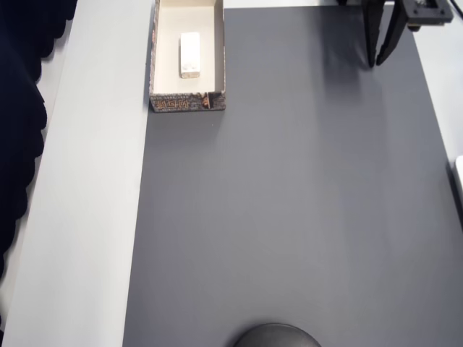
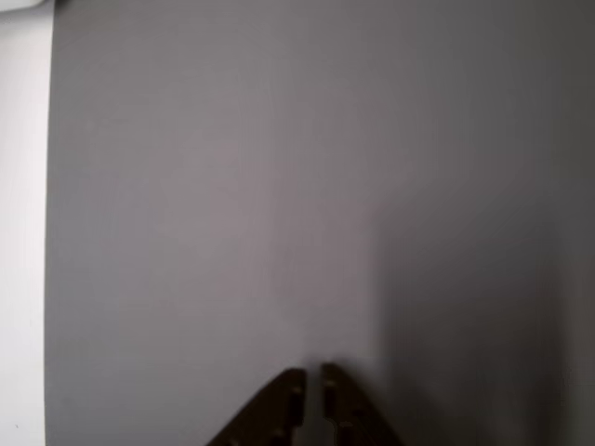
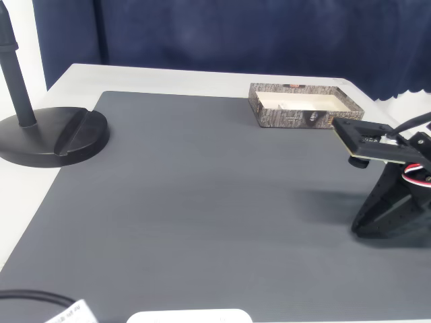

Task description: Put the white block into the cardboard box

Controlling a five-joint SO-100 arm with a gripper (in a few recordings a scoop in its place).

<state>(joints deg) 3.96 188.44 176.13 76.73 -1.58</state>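
The white block (image 1: 189, 54) lies lengthwise on the cream floor of the cardboard box (image 1: 187, 103), at the top left of the overhead view. The fixed view shows the box (image 3: 289, 116) at the far side of the mat; its walls hide the block there. My gripper (image 1: 377, 63) is at the top right of the overhead view, well to the right of the box, with its dark fingers meeting at their tips. Over bare grey mat in the wrist view, the gripper (image 2: 313, 386) is shut with nothing between its fingers. It rests low at the right edge of the fixed view (image 3: 359, 229).
A dark grey mat (image 1: 289, 217) covers most of the white table (image 1: 94, 181). A black round stand base (image 3: 54, 134) with a pole sits on the left in the fixed view, and it shows at the overhead view's bottom edge (image 1: 277, 336). A dark blue curtain (image 3: 236, 33) hangs behind the table.
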